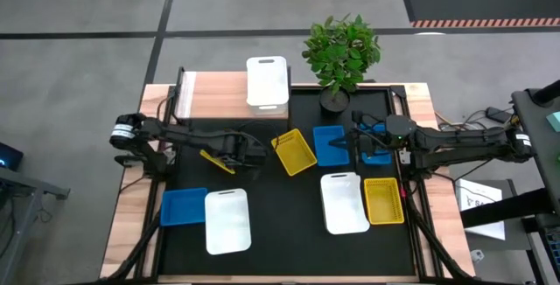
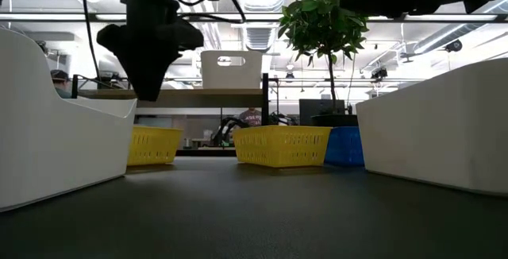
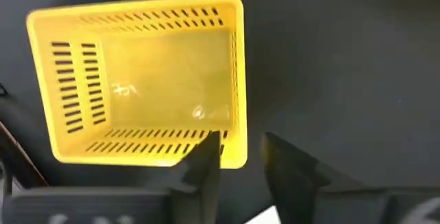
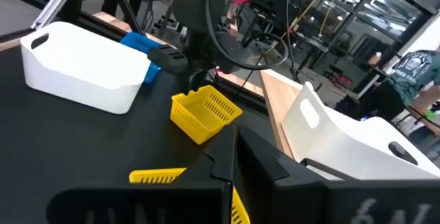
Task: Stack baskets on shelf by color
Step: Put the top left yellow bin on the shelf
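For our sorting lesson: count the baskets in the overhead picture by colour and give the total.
White baskets: 3
Yellow baskets: 3
Blue baskets: 3
Total: 9

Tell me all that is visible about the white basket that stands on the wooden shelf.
The white basket is rectangular with rounded corners and looks like smooth plastic. Its walls look plain, and a handle slot is cut in a short end. It stands upright, open side up, on the light-wood shelf, at the end nearest the potted plant. Nothing shows inside it. Only the shelf touches it.
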